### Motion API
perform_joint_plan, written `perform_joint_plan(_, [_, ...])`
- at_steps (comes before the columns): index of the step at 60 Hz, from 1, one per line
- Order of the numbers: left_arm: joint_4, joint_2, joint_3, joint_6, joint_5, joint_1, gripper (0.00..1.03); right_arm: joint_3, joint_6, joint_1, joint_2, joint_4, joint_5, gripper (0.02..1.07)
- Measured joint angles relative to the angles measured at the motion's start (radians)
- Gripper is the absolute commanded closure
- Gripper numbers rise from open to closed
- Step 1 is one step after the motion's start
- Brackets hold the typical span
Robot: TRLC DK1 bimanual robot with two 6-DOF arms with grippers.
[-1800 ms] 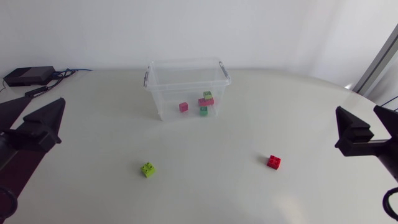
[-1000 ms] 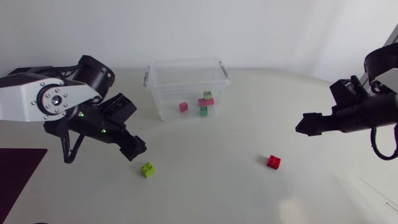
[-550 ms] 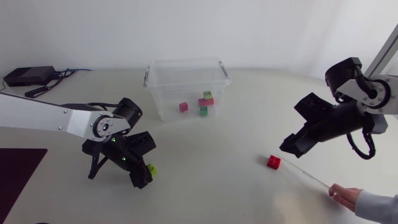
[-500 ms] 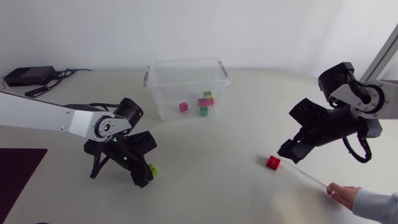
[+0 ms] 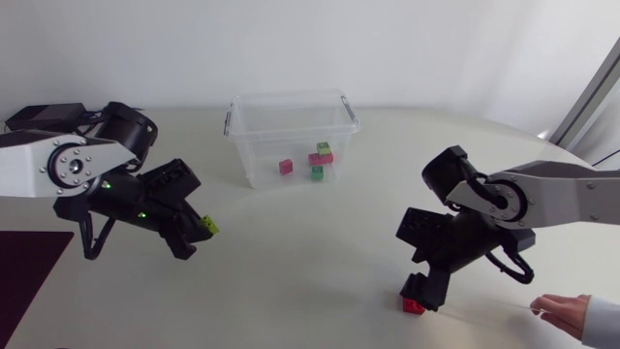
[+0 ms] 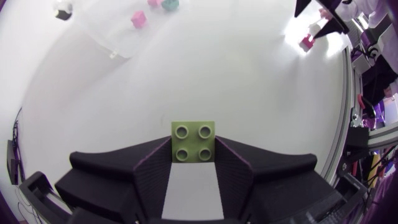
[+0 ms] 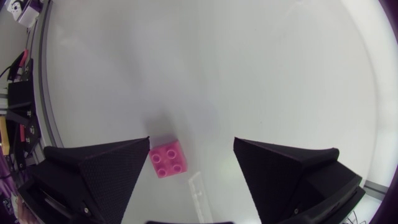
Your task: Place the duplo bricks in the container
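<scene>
Head view: white glossy tabletop (image 5: pixel 310 242). The clear container (image 5: pixel 291 136) sits at the far middle w/ a few pink and green bricks (image 5: pixel 320 155) inside. A black box (image 5: pixel 44 118) w/ cables is in the far left corner. The left tool (image 5: pixel 199 233) is up off the surface, clamped on the green brick (image 5: pixel 207 225). The right tool (image 5: pixel 418 289) is down right over the red brick (image 5: pixel 414 305). A person's hand (image 5: pixel 560 312) is over the near right edge.

Left wrist: both fingers press the green brick's sides, studs facing the cam. The container is far ahead, and the red brick is well off to the side.

Right wrist: the tool is spread wide. The red brick sits on the bare tabletop btw the fingers, right up against one and well clear of the other.
</scene>
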Motion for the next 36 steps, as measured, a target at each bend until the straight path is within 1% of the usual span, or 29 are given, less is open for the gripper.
perform_joint_plan(5, [-0.009, -0.078, 0.054, -0.003, 0.032, 0.021, 0.7, -0.034, -0.028, 0.034, -0.03, -0.027, 0.0, 0.1])
perform_joint_plan(11, [0.0, -0.124, 0.124, -0.024, 0.054, 0.026, 0.7, -0.076, -0.064, 0.055, -0.058, -0.034, 0.003, 0.1])
perform_joint_plan(14, [0.025, -0.13, 0.147, -0.04, 0.057, 0.026, 0.7, -0.093, -0.085, 0.056, -0.066, -0.034, 0.013, 0.1])
perform_joint_plan(19, [0.1, -0.127, 0.184, -0.081, 0.064, 0.021, 0.7, -0.113, -0.117, 0.056, -0.075, -0.034, 0.024, 0.1])
perform_joint_plan(22, [0.142, -0.115, 0.206, -0.105, 0.064, 0.017, 0.7, -0.115, -0.139, 0.055, -0.075, -0.032, 0.027, 0.1])
perform_joint_plan(27, [0.18, -0.065, 0.267, -0.134, 0.065, 0.001, 0.7, -0.115, -0.167, 0.052, -0.075, -0.03, 0.027, 0.1])
perform_joint_plan(36, [0.204, 0.071, 0.384, -0.167, 0.064, -0.029, 0.7, -0.115, -0.194, 0.047, -0.058, -0.012, 0.031, 0.1])
